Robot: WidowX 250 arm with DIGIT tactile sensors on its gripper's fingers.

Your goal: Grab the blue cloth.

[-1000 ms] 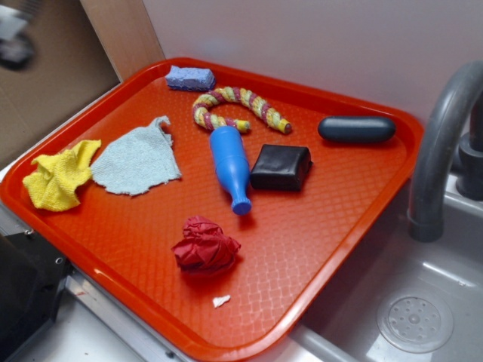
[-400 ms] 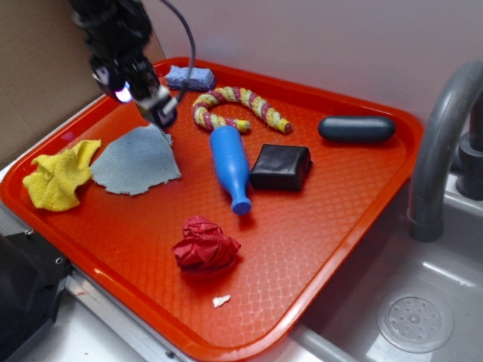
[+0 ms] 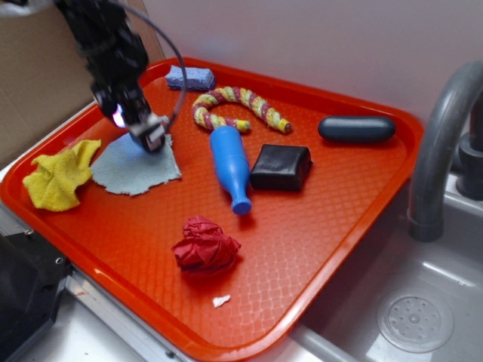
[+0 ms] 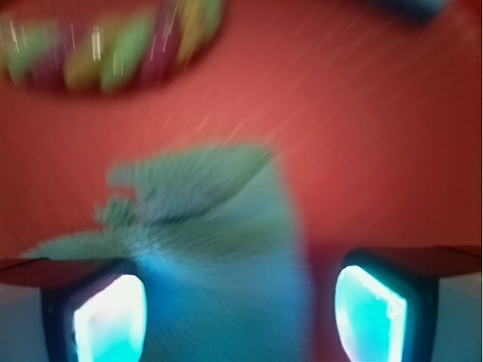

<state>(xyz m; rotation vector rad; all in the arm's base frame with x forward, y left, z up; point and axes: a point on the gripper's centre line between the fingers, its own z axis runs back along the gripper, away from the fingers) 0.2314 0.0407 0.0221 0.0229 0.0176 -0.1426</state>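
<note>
The blue cloth (image 3: 136, 167) lies flat on the left part of the red tray (image 3: 302, 226), pale blue-grey with ragged edges. My gripper (image 3: 153, 139) is down over the cloth's far corner, its black arm reaching in from the upper left. In the blurred wrist view the cloth (image 4: 226, 249) fills the space between my two lit fingers (image 4: 109, 320), which stand wide apart. My gripper (image 4: 238, 317) is open, right above the fabric.
A yellow cloth (image 3: 56, 177) lies left of the blue one. A blue bottle (image 3: 230, 166), black block (image 3: 281, 167), striped rope (image 3: 238, 105), periwinkle sponge (image 3: 189, 77), dark oval (image 3: 356, 128) and red crumpled cloth (image 3: 205, 245) share the tray. A grey faucet (image 3: 441, 143) and sink stand right.
The arm came into view from the upper left and dropped onto the blue cloth's far corner, moving lower and slightly left in the last half second. The cloth has not shifted.
</note>
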